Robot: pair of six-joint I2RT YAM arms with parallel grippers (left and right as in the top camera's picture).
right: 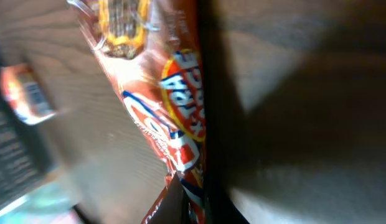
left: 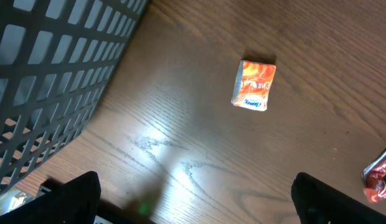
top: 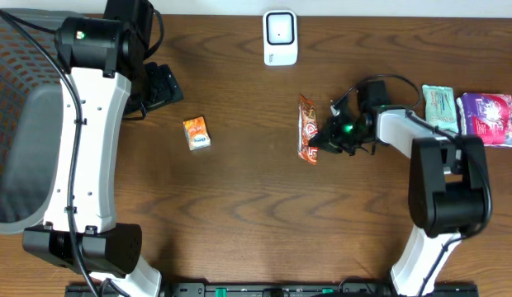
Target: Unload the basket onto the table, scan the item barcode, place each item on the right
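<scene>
Near the scanner (top: 280, 37), right jaws pinch the snack bar (top: 308, 128); left jaws spread beside basket (left: 56, 74).

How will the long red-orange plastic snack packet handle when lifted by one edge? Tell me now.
The long red-orange plastic snack packet is thin and crinkled, so it will probably droop from the right gripper pinching its edge. Its glossy film looks slippery. Flat, so unlikely to roll.
</scene>
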